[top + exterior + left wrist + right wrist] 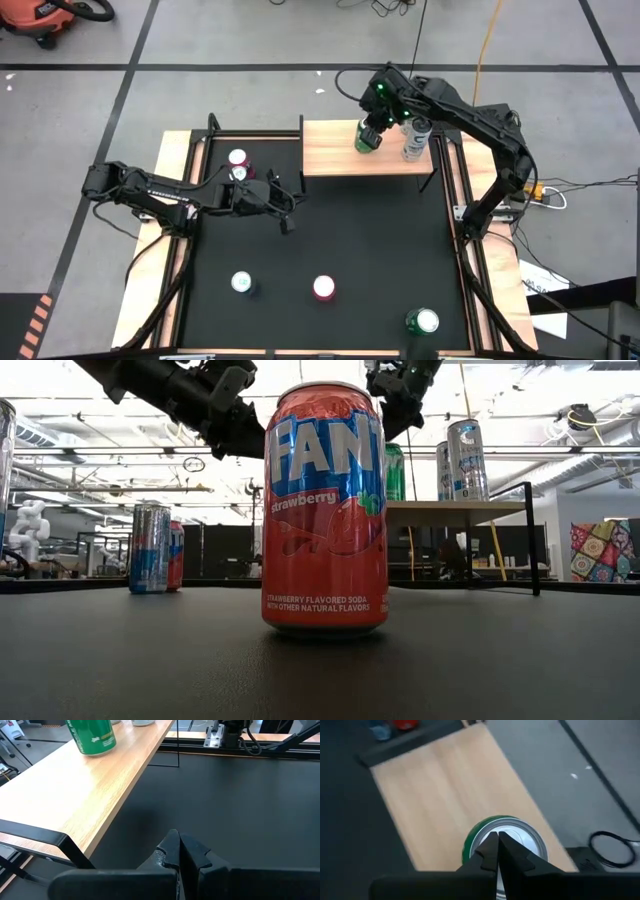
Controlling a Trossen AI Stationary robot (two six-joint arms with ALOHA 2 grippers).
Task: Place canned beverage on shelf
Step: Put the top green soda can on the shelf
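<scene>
The shelf point(340, 152), a light wood plank on thin black legs, stands at the table's far side. A green can point(366, 138) and two silver cans point(415, 140) stand upright on it. My right gripper point(496, 840) is shut directly over the green can's silver top point(520, 832). In the low view it point(392, 422) hangs just above that can point(396, 472). My left gripper point(179, 842) is shut and empty over the black table point(380, 250), near the shelf's left end point(75, 795). My right gripper's shut fingers point(487, 852) point down over the middle of the green can's top. I cannot tell whether they touch it. The can stands upright on the shelf plank point(435, 795).
A red strawberry soda can point(324, 288) stands near the table's front middle and fills the low view point(325, 510). A white-topped can point(241, 283) and a green can point(422, 322) stand near the front. Two cans point(239, 166) stand at the far left.
</scene>
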